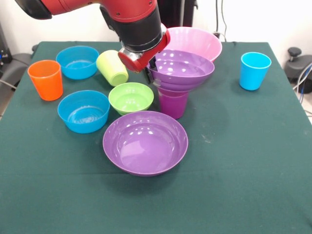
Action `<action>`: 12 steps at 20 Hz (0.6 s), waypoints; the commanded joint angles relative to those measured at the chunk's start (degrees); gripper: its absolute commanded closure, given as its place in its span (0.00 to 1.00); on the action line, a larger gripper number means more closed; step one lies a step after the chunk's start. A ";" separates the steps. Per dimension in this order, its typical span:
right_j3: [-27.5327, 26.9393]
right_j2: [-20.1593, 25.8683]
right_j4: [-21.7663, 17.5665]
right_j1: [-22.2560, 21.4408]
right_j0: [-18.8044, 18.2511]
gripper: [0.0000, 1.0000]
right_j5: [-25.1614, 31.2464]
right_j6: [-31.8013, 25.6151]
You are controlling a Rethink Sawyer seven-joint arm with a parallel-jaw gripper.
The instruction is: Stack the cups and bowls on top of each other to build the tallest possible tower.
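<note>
A purple cup stands upright mid-table with a wide purple bowl resting on its mouth. My gripper is at that bowl's left rim, under the red and black wrist; its state is hidden. A second wide purple bowl sits in front. The small green bowl and a blue bowl lie to the left of the cup. Further left and back are the orange cup, another blue bowl and the lime green cup, which is tipped over. The pink bowl stands behind the stack.
A light blue cup stands alone at the right. The green table cloth runs bare across the front and right. Cables and dark equipment sit off the table's right edge.
</note>
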 commanded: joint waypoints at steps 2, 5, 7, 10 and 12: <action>-1.39 -1.82 -3.92 1.08 2.33 1.00 2.56 -19.45; -1.33 -2.18 -4.18 0.90 2.51 1.00 2.90 -19.21; -1.30 -2.24 -4.33 0.87 2.56 1.00 2.83 -19.13; -1.21 -2.16 -4.30 0.87 2.56 1.00 2.94 -19.31; -1.15 -2.14 -4.31 0.82 2.60 1.00 2.96 -19.33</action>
